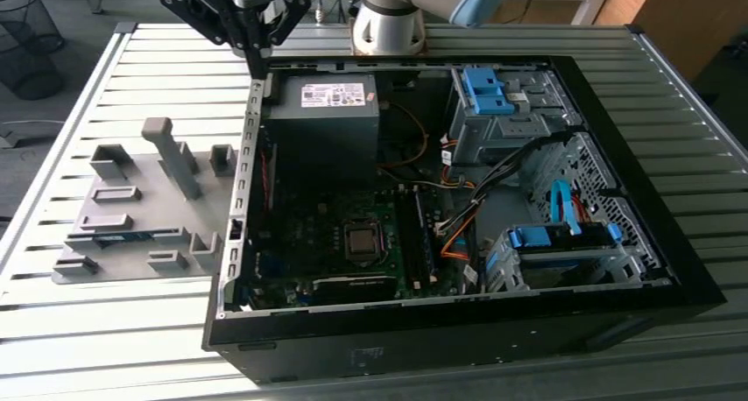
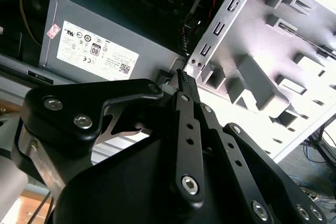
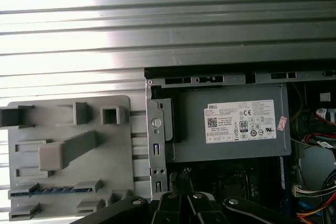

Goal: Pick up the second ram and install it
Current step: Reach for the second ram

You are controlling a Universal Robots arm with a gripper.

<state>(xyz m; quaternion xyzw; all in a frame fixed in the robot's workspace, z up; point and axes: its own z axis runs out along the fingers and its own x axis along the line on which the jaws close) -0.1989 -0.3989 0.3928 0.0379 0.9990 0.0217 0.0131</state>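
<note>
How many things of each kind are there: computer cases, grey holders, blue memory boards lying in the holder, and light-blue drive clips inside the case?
Computer case: 1
Grey holder: 1
Blue memory board: 1
Light-blue drive clips: 2
Total: 5

Exterior view high over the computer case (image 1: 468,324); both wrist views close on its power supply (image 3: 231,135) (image 2: 105,30)

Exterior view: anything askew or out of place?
Nothing stands out. The thin blue memory board sits straight in its slot on the grey holder; the black gripper, shut and empty, hangs above the open black case's edge.
</note>
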